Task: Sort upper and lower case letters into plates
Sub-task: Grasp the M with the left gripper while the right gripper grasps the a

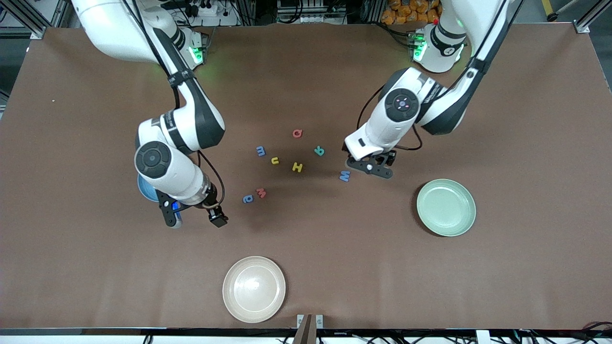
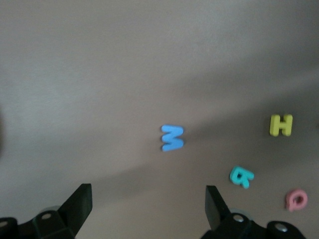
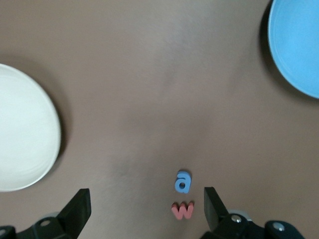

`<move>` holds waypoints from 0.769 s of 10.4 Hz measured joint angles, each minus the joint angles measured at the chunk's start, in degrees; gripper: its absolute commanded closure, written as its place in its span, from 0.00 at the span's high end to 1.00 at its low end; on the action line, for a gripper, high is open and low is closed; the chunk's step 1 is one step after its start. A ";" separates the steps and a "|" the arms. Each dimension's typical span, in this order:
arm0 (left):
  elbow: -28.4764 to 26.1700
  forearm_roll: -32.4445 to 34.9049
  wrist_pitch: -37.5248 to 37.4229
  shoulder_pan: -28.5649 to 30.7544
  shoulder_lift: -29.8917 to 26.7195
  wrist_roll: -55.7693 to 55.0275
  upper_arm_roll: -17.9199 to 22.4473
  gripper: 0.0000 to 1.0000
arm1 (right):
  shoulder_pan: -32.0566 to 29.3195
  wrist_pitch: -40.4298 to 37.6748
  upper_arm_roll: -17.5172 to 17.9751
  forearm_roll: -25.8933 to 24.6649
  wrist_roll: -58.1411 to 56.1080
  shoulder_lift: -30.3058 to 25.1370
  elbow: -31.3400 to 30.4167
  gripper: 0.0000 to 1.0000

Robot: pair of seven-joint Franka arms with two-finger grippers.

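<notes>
The sorting has not begun: all eight letters lie on the brown desk [image 1: 71, 248] and both target plates are empty.

Nearest the front camera sits the cream plate [image 1: 254, 288], which is not a target. Farther in, the mint plate [image 1: 446, 207] lies toward the left arm's end. The blue plate [image 1: 143, 191] lies toward the right arm's end, mostly hidden under the right arm.

The right gripper [image 1: 195, 215] hovers beside the blue plate, fingers spread wide and empty. The blue "a" [image 1: 247, 198] and red "w" [image 1: 261, 192] lie close together nearby.

The left gripper [image 1: 369, 167] hangs well above the desk just beside the blue "M" [image 1: 344, 176], fingers wide apart and holding nothing. Its wrist view shows that letter ahead of the open fingers.

Farther still lie the yellow "H" [image 1: 297, 166], yellow "u" [image 1: 275, 160], blue "m" [image 1: 260, 151], teal letter [image 1: 319, 151] and red "Q" [image 1: 297, 133].

The step in hand appears to be the first approach. The next move calls for centring one gripper over its nearest letter, descending and pinching it squarely; the pieces are small.

The desk covering is plain and matte. Past its edge stand metal framing and cables.
</notes>
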 measured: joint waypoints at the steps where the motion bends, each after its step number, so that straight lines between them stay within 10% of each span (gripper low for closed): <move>1: 0.08 0.22 2.55 -1.75 2.00 -2.19 1.27 1.00 | 0.07 0.48 0.03 0.06 1.00 1.04 -0.83 1.00; 8: 0.66 4.05 8.32 -9.19 10.55 -15.96 5.52 1.00 | 4.08 6.09 0.33 0.21 7.10 8.02 -1.44 1.00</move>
